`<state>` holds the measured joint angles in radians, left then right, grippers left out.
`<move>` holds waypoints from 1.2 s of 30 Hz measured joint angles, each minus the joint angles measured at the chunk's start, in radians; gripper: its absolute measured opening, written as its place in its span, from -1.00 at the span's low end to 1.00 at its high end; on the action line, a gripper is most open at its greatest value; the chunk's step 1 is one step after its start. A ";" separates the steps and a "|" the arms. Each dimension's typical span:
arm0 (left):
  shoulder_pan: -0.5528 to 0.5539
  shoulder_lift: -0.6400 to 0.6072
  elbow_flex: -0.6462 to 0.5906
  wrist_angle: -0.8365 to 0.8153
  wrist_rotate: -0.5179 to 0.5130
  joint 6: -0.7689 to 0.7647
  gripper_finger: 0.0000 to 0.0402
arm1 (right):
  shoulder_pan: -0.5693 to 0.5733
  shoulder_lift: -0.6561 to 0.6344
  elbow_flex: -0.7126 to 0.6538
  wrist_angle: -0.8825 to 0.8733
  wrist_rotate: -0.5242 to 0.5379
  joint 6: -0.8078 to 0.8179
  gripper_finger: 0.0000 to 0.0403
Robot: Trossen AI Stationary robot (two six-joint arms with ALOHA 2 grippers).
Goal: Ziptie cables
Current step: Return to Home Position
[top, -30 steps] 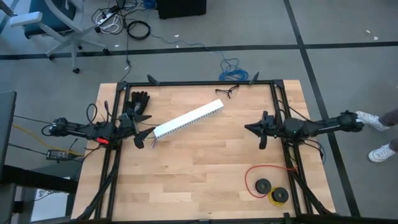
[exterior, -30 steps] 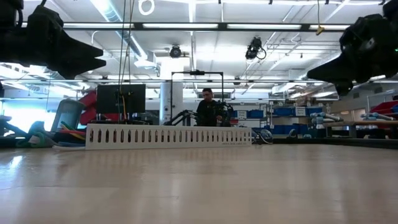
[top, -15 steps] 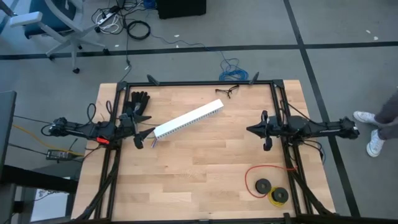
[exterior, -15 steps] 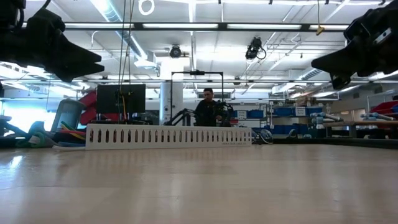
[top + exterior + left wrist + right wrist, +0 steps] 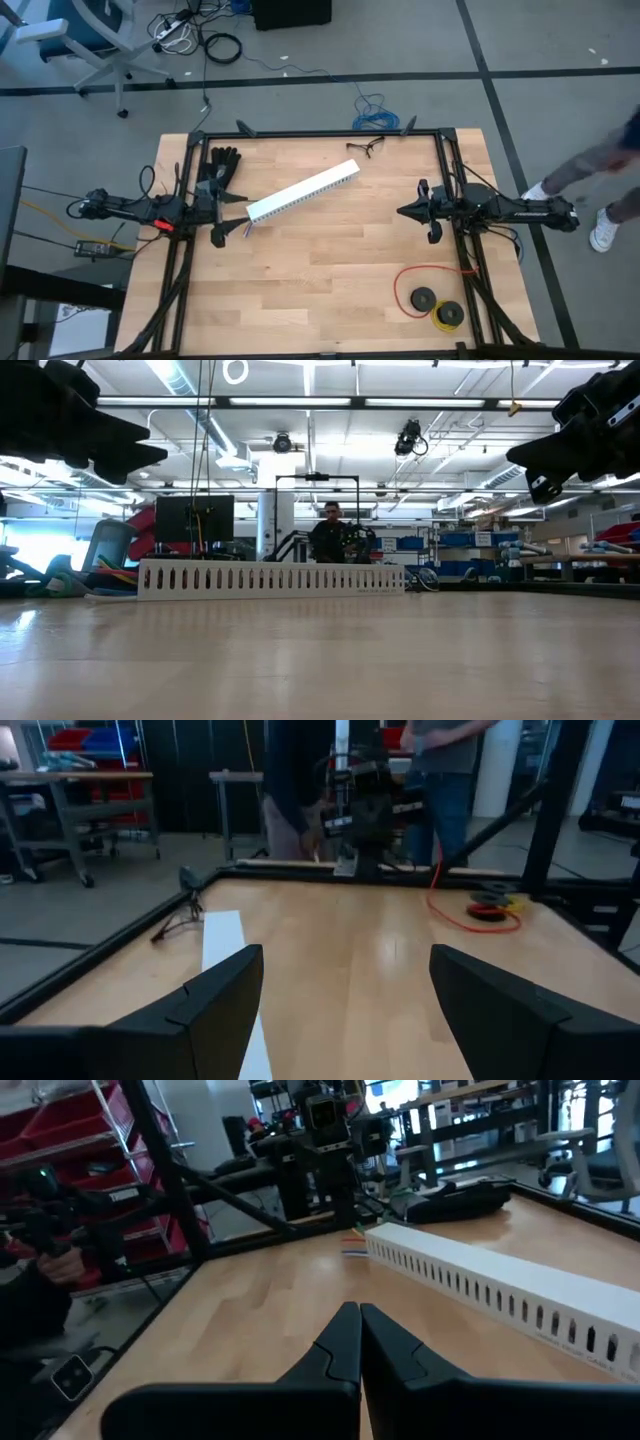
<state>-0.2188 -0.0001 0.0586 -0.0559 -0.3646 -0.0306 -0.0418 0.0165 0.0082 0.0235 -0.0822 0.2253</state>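
A: Where were the cables (image 5: 246,229) noted?
B: Only a short stub of thin wires was seen, poking from the end of the white duct (image 5: 303,195) nearest the left arm. The duct was laid slantwise across the tabletop (image 5: 320,280). The rest of the bundle was taken to be shut inside it. No zip tie could be made out.
A: The left gripper (image 5: 345,965)?
B: It was recorded just beside that same end, raised off the wood, with its fingers spread wide and nothing held.
A: The right gripper (image 5: 359,1325)?
B: It was logged well apart from the duct, near the right edge, and also raised. Its fingers were pressed together on nothing.
A: What step was judged in hand?
B: A retreat to rest. It was thought best done with the left arm drawn straight back and held high, so the stub would not be snagged nor the duct nudged. The black gloves (image 5: 220,165) beside that arm were to be cleared too. The right path was judged free, since the red wire loop (image 5: 425,285) was lying nearer the front edge.
A: Anything else?
B: A person (image 5: 600,170) was seen beyond the table's right side.
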 joint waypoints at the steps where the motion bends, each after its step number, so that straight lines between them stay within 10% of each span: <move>1: 0.000 0.000 0.000 0.009 0.001 0.004 0.49 | 0.000 -0.004 0.000 0.000 -0.002 0.008 -1.00; 36: 0.103 0.001 -0.051 0.113 -0.050 0.108 0.49 | -0.166 -0.004 0.000 0.025 -0.146 0.054 -1.00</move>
<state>-0.1154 0.0006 0.0074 0.0574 -0.4143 0.0776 -0.2077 0.0128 0.0078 0.0485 -0.2279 0.2790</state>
